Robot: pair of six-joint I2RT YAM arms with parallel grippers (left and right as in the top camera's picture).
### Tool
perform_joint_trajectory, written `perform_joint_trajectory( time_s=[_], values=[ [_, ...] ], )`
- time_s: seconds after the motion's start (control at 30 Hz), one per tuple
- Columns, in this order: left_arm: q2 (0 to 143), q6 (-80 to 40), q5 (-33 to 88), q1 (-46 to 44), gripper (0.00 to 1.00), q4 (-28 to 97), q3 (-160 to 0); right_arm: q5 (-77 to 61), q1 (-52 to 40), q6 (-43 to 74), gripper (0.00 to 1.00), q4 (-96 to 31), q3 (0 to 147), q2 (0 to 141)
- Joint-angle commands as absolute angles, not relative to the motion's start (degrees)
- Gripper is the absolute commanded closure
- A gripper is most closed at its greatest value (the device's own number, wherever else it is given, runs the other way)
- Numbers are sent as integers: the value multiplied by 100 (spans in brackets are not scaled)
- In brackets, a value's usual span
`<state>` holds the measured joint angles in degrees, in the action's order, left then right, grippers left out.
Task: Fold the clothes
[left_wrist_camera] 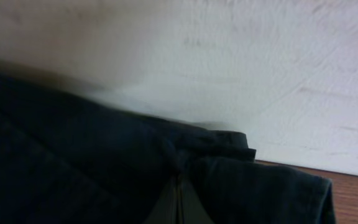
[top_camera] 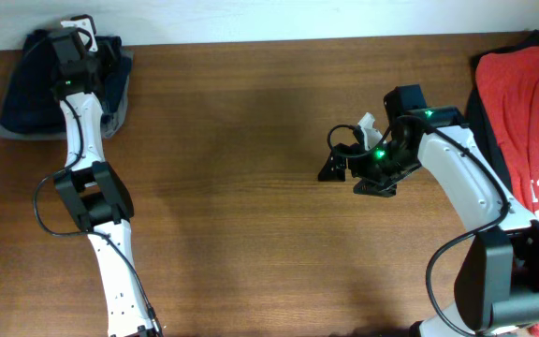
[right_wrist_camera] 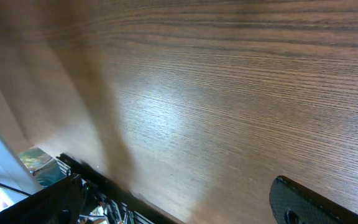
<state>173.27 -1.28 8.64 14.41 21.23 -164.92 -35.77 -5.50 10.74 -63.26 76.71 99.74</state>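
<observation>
Overhead view of a brown wooden desk (top_camera: 251,215) with two robot arms rising from its near edge. Towards the right side, about halfway back, the right gripper (top_camera: 344,150) hovers above bare wood with its jaws spread wide and nothing between them. Against the right edge lies a crumpled red T-shirt (top_camera: 527,103). At the far left corner, by the pale wall, the navy shorts (top_camera: 26,98) sit as a compact bundle on a strip of grey-olive cloth (top_camera: 115,108). The left gripper (top_camera: 80,30) reaches over them, clenched. Its wrist camera shows dark creases running into the fingertips, so it appears to pinch the fabric. The shorts look bundled rather than folded. The next move is likely to open the left gripper and lift it away, leaving them bundled in the corner.
</observation>
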Motion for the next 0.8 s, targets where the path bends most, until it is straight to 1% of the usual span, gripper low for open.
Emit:
perform_joint_trajectory(
  time_s=[0.0, 0.13, 0.23, 0.33, 0.43, 0.53, 0.7, 0.77],
  values=[
    [17266, -36, 1052, 1463, 100, 2309, -16752, -3531, -558, 1096, 1, -6368, 7679, 9979],
    [16980, -38, 1216, 1481, 100, 2687, -17146, -3531, -558, 1096, 1, -6368, 7679, 9979],
    [16639, -36, 1293, 1479, 100, 3459, -17570, -3529, -558, 1096, 1, -6368, 7679, 9979],
    [16300, -34, 1278, 1481, 100, 4556, -17994, -3531, -558, 1096, 1, -6366, 7679, 9979],
    [15970, -5, 1216, 1518, 100, 5221, -17989, -3529, -558, 1094, 1, -6364, 7679, 9979],
    [15865, 370, 1166, 1586, 100, 5662, -17989, -3529, -558, 1094, 1, -6359, 7679, 9979],
    [15924, 403, 471, 1743, 100, 6510, -17790, -3553, -561, 1094, 1, -6368, 7679, 9979],
    [15979, 401, 401, 1804, 100, 6709, -17675, -3551, -561, 1096, 1, -6355, 7679, 9979]
  ],
)
